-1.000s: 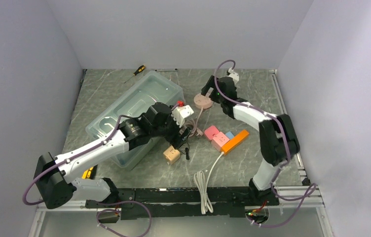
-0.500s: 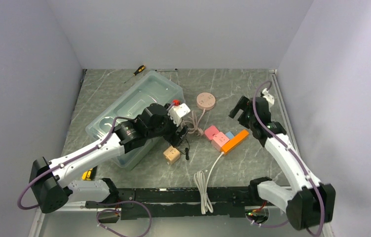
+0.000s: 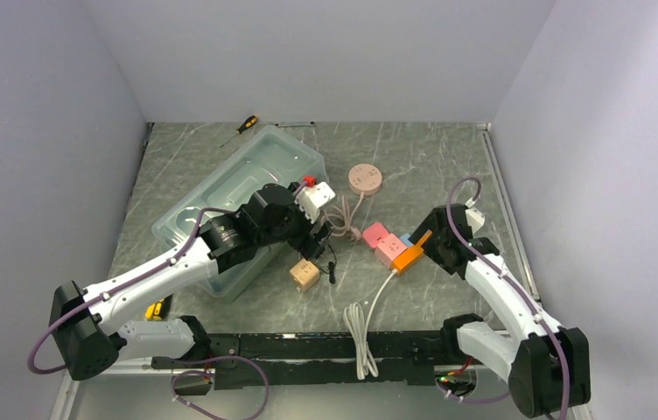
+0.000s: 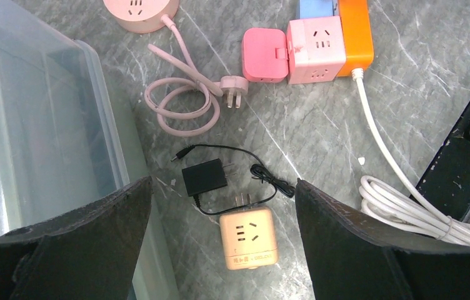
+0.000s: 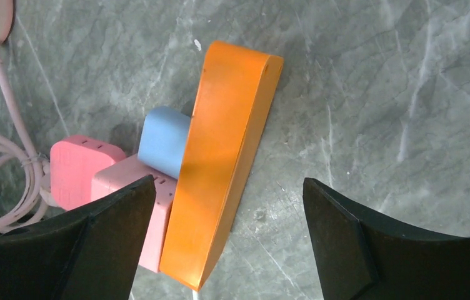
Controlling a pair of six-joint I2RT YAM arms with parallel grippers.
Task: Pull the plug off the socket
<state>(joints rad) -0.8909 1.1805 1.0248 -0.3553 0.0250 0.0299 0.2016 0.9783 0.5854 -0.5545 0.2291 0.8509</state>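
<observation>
Left pincer [image 4: 222,182] and right pincer [image 5: 229,180] gape empty (right seemingly clear above orange strip [image 5: 229,125]).

Grey marbled table [image 3: 448,166].
- Far edge: screwdriver [image 3: 242,128].
- Left half: clear bin [image 3: 220,188], lying askew.
- Centre: round pink socket [image 3: 364,178]. Its cord [image 4: 179,103] is coiled nearer in, with the plug [image 4: 232,100] lying on the surface.
- Right of the coil: orange strip [image 5: 223,162] with a pink cube [image 4: 315,50] touching it. A pink block [image 4: 265,54] sits against the cube's left side, and a blue block [image 5: 164,140] touches both cube and strip.
- White cable [image 3: 362,324] runs from the strip to a bundle at the near edge.
- Just beside the bin: beige cube [image 4: 248,237] and black adapter [image 4: 204,177].
</observation>
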